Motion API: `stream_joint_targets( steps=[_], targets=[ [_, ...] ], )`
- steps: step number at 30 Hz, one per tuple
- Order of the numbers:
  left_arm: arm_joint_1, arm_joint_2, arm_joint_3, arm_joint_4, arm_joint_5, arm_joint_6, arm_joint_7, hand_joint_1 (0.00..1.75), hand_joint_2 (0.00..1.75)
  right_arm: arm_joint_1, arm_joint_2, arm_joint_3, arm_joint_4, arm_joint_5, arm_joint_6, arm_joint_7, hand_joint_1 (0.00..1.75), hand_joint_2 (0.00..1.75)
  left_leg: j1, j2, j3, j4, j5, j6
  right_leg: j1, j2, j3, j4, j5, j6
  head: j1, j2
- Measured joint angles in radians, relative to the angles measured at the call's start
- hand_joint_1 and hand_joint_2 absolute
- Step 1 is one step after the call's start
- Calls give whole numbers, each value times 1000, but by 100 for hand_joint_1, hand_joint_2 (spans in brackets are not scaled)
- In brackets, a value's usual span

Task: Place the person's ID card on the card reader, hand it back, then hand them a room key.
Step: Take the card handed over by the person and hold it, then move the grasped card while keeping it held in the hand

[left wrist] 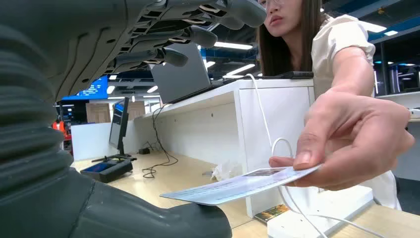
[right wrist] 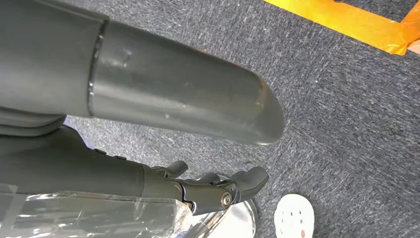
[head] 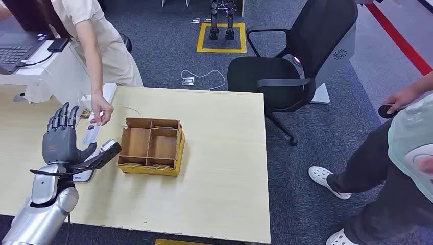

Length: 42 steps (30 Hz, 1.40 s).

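Card reader (head: 97,159) mostly hidden behind spread, empty left hand (head: 61,138); right hand's (right wrist: 218,191) grip unclear.

- 1 ID card (head: 90,133), in a person's hand (head: 102,109)
- 1 wooden divided box (head: 151,146) on 1 table (head: 219,168)
- 1 black office chair (head: 293,61)
- 2 people
- 1 laptop (head: 15,48)
- 1 robot left hand (head: 61,140)
- 2 white shoes (head: 327,181)

The floor (head: 168,46) is dark blue-grey carpet with a yellow square (head: 221,37) taped on it and a red stripe (head: 398,38) at the side. A black office chair (head: 291,66) stands by the light wooden table (head: 224,173). A white desk (head: 46,66) holds a laptop (head: 15,51). Long ceiling lights (left wrist: 233,45) glow.
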Motion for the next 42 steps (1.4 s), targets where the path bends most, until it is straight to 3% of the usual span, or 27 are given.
stream_joint_targets(
  steps=[3, 7, 8, 42],
  targets=[
    [-1, 0, 0, 0, 0, 0, 0, 5, 175, 0, 0, 0, 0, 0, 0, 0, 0, 0, 0, 0, 0, 0, 0, 0, 0, 0, 0, 0, 0, 0, 0, 0],
    [-1, 0, 0, 2, 1, 0, -1, 169, 175, 0, 0, 0, 0, 0, 0, 0, 0, 0, 0, 0, 0, 0, 0, 0, 0, 0, 0, 0, 0, 0, 0, 0],
    [-1, 0, 0, 3, 3, -1, -2, 175, 175, 0, 0, 0, 0, 0, -1, 1, 0, 0, 0, 0, 0, 0, 0, 0, 0, 0, 0, 0, 0, 0, 0, 0],
    [3, 5, 0, 9, 108, -4, -71, 175, 175, -17, 1, 12, 21, 10, -21, 1, 0, 0, 0, 0, 0, 0, 0, 0, 0, 0, 0, 0, 0, 0, 0, 0]
  ],
)
